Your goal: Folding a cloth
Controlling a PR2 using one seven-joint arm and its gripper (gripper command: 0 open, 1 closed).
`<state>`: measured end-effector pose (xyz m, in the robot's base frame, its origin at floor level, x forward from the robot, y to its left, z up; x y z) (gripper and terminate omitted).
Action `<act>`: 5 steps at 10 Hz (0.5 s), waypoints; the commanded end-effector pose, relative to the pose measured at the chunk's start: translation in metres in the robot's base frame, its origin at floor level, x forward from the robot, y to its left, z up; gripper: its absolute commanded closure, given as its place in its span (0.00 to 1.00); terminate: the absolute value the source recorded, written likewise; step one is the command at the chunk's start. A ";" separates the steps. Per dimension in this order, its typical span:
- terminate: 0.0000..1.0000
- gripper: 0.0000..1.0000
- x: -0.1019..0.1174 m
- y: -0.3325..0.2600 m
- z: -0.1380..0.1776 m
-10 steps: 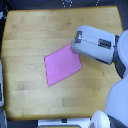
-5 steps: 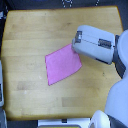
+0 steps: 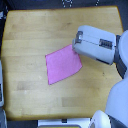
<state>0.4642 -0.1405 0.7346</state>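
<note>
A thin, flat, plain pink four-sided piece of fabric, the cloth [image 3: 63, 64], lies spread in a single layer near the middle of the light wooden tabletop [image 3: 30, 30], turned so that its corners point roughly toward the table's edges rather than its sides running parallel to them. The robot's bulky white and grey arm [image 3: 100, 46] reaches in from the exterior view's right, and its gripper [image 3: 75, 46] end sits right over the cloth's upper corner, the one nearest the far edge of the tabletop. The fingers are hidden beneath the arm's housing, so I cannot tell whether they are spread, pressed together, or already pinching the fabric. From that corner the cloth stretches away toward the exterior view's left and the near edge, its long diagonal running to the opposite lower corner. A fold would likely mean carrying this upper corner along that diagonal.
</note>
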 end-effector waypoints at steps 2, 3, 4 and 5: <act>0.00 1.00 -0.002 0.038 0.036; 0.00 1.00 -0.003 0.049 0.037; 0.00 1.00 -0.006 0.073 0.038; 0.00 1.00 -0.013 0.104 0.038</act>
<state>0.4619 -0.1232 0.7577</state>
